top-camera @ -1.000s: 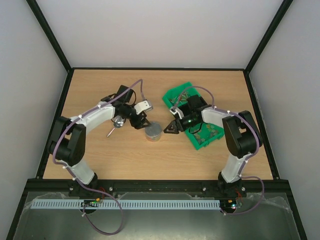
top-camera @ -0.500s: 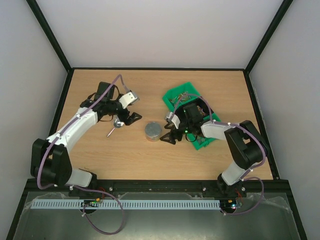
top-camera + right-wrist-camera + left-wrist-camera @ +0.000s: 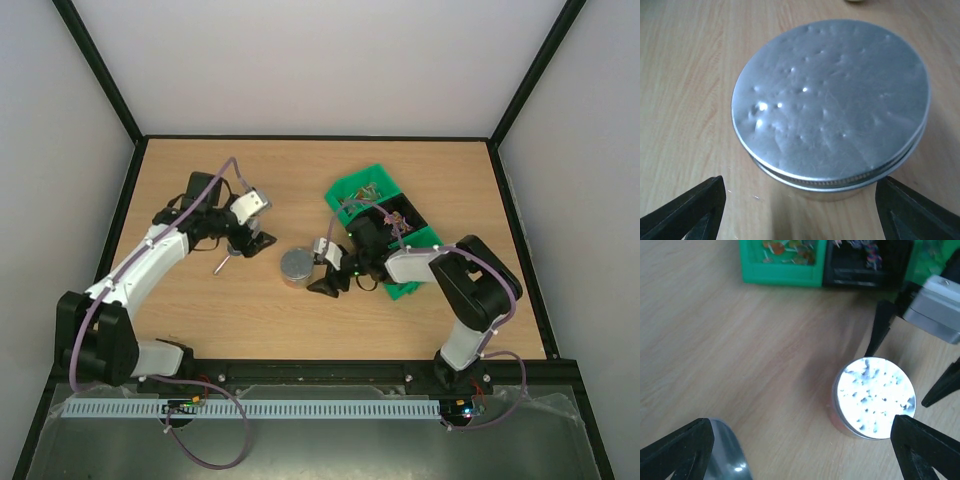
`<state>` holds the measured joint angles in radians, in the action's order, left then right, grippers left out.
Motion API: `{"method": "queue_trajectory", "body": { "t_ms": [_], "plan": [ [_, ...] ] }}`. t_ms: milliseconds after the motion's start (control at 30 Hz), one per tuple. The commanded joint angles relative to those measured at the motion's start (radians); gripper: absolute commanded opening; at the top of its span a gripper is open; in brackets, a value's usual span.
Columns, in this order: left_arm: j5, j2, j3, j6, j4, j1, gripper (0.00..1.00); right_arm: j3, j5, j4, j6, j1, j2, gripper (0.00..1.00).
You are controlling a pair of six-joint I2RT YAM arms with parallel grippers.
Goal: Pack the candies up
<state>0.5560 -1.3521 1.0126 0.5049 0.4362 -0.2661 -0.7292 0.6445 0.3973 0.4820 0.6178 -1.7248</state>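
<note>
The candies (image 3: pixel 790 247) lie as small mixed-colour pieces in the green bin (image 3: pixel 782 270), also seen from above as candies (image 3: pixel 366 191) in the green bin (image 3: pixel 352 190). A round tin with a dimpled silver lid (image 3: pixel 296 266) stands on the table between the arms. My right gripper (image 3: pixel 328 283) is open at the tin's right side; in its wrist view the lid (image 3: pixel 830 97) fills the space just ahead of my right gripper (image 3: pixel 801 202). My left gripper (image 3: pixel 250 243) is open and empty over the metal scoop (image 3: pixel 228 258). In the left wrist view the tin (image 3: pixel 875 397) lies ahead of my left gripper (image 3: pixel 800 440).
A row of green bins (image 3: pixel 415 258) with a dark compartment (image 3: pixel 398 213) runs diagonally behind the right arm. The scoop's bowl (image 3: pixel 726 452) sits at the lower left of the left wrist view. The right arm's fingers (image 3: pixel 884 330) reach in beside the tin there.
My left gripper has opened and drawn back left from the tin toward the scoop. My right gripper has opened and moved down-left to the tin, which shifted slightly left.
</note>
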Motion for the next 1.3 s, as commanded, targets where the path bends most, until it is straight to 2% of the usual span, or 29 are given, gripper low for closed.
{"method": "queue_trajectory", "body": {
  "t_ms": [0, 167, 333, 567, 933, 1133, 1267],
  "plan": [
    [0.011, 0.056, -0.095, 0.175, 0.058, -0.049, 1.0, -0.02, 0.008, 0.042, -0.04, 0.062, -0.018, 0.82],
    [-0.048, 0.087, -0.183, 0.198, 0.006, -0.16, 0.99, 0.002, 0.019, 0.027, -0.187, 0.084, 0.025, 0.79],
    [-0.092, 0.1, -0.242, 0.165, -0.033, -0.204, 0.99, 0.083, 0.04, -0.029, -0.122, 0.083, 0.104, 0.76],
    [-0.197, 0.037, -0.252, 0.103, -0.089, -0.272, 1.0, 0.1, 0.001, -0.038, -0.162, 0.058, 0.134, 0.77],
    [-0.226, -0.026, -0.263, 0.071, -0.164, -0.321, 0.99, 0.137, -0.009, -0.062, -0.164, 0.02, 0.167, 0.8],
    [-0.212, -0.054, -0.231, 0.073, -0.128, -0.331, 1.0, 0.138, -0.007, -0.072, -0.16, 0.019, 0.172, 0.8],
    [-0.157, 0.02, -0.201, 0.087, -0.03, -0.316, 1.0, 0.141, -0.011, -0.085, -0.155, 0.013, 0.182, 0.8]
  ]
}}
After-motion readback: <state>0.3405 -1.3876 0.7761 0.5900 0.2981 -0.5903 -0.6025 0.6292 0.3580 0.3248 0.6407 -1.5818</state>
